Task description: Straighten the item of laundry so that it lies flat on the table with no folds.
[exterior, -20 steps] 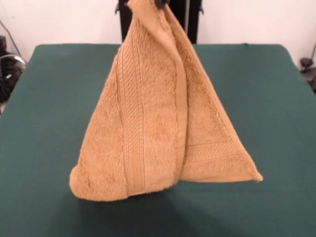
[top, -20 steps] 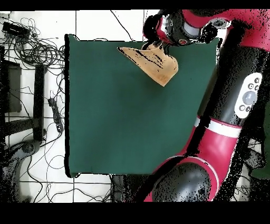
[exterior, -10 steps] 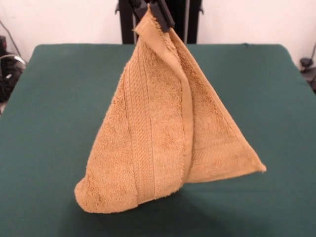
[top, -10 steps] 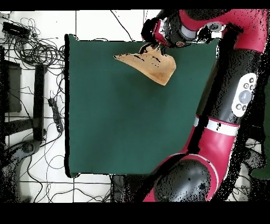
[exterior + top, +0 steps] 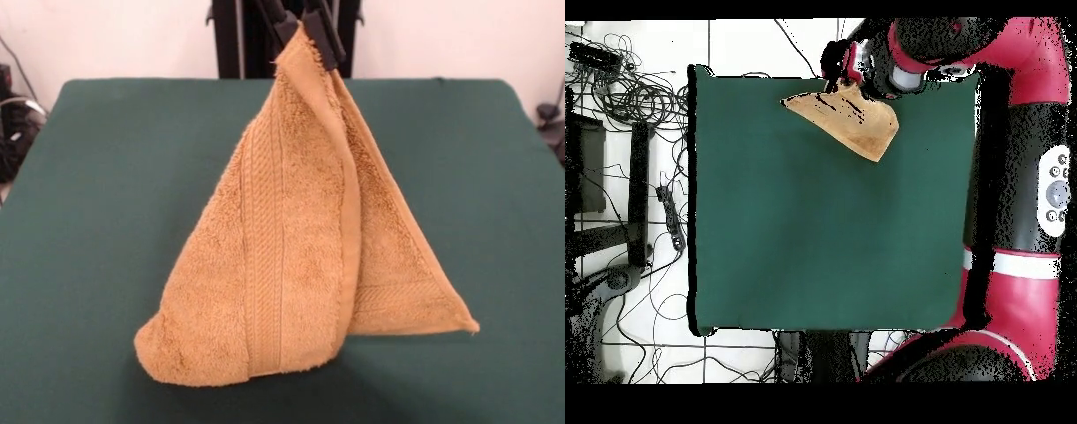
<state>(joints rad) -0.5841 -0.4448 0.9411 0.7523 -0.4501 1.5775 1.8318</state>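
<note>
The gripper (image 5: 305,31) was pinching one corner of the towel (image 5: 291,256), black fingers (image 5: 323,40) clamped on the cloth right at the peak. Everything else hung straight down below the grip like a little tent, with the bottom edge clear of the table (image 5: 97,177). One panel with the ribbed band draped down and slightly to one side below the fingers, and a second panel spread out behind it to a sharp corner on the other side.

Looked like soft, floppy terry: light, no stiffness, folding wherever it was not held, and grippy enough not to slide out. Probably best handled by corners or the hemmed edge. Dragging it sideways while lowering should let the cloth's drag on the table pull it flat. The free corner lowest and furthest out from the grip seemed the next good hold.
</note>
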